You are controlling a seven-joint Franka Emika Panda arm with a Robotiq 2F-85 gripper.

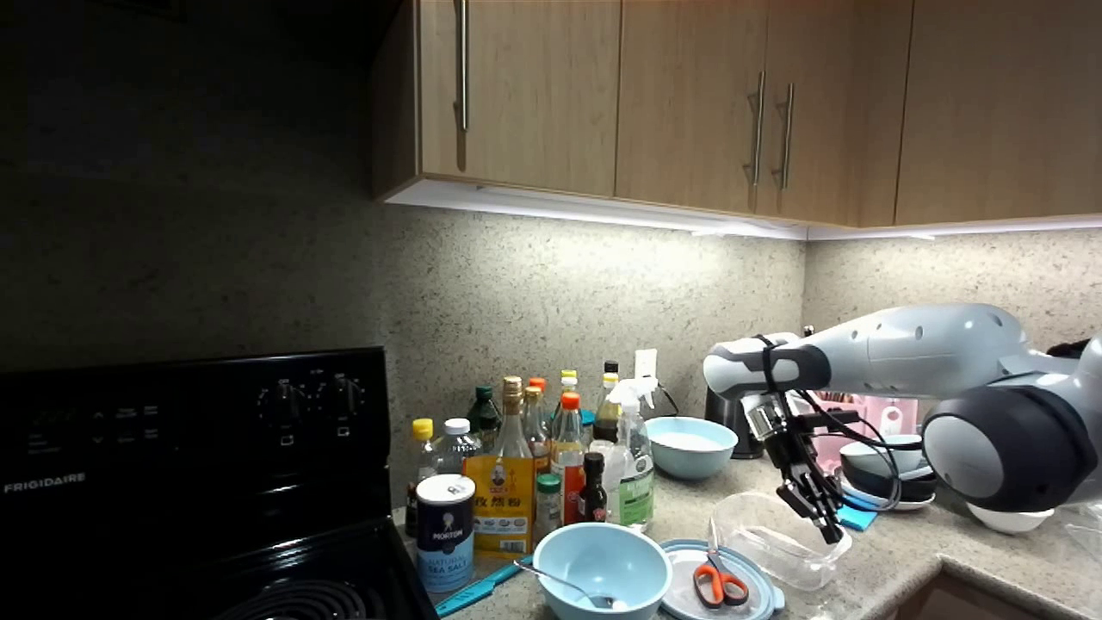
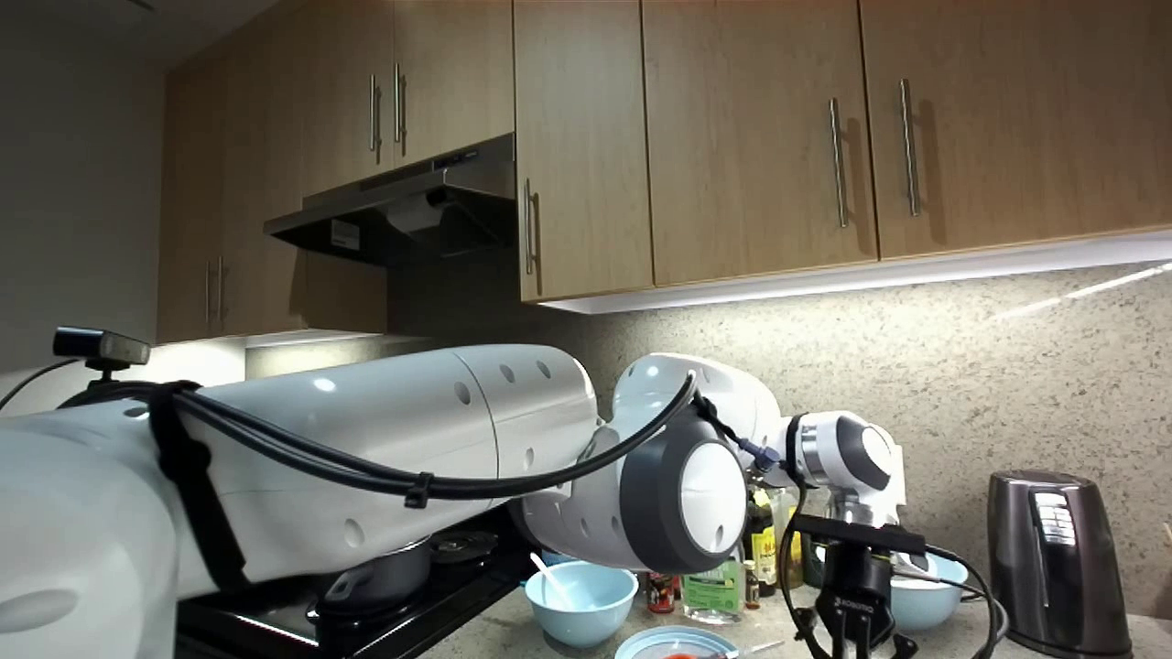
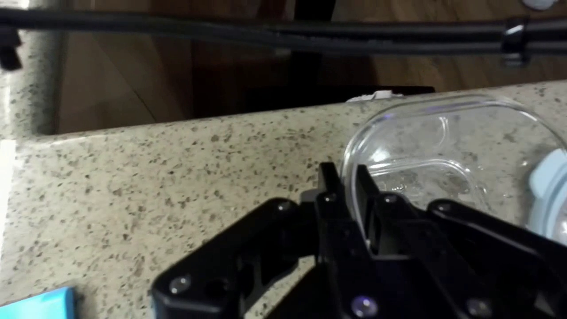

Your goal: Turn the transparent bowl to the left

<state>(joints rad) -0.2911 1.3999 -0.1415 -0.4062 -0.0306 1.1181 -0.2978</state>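
The transparent bowl (image 1: 756,532) stands on the counter in an exterior view, right of the scissors. It is clear with a wide flaring rim, and it also shows on the right of the wrist view (image 3: 436,170). My gripper (image 1: 820,521) reaches down at the bowl's right side. In the wrist view the gripper (image 3: 347,173) has its fingers close together, one on each side of the rim. It appears shut on the rim, though a thin gap shows beside the right finger. In an exterior view the gripper (image 2: 856,631) runs off the bottom edge and the bowl is out of view.
A blue lid (image 1: 680,585) with orange-handled scissors (image 1: 715,581) lies beside the bowl. A light blue bowl (image 1: 594,551) with a spoon, a spray bottle (image 1: 635,482) and several bottles stand left. Stacked dishes (image 1: 887,469) stand right. The counter's front edge (image 3: 266,116) is close.
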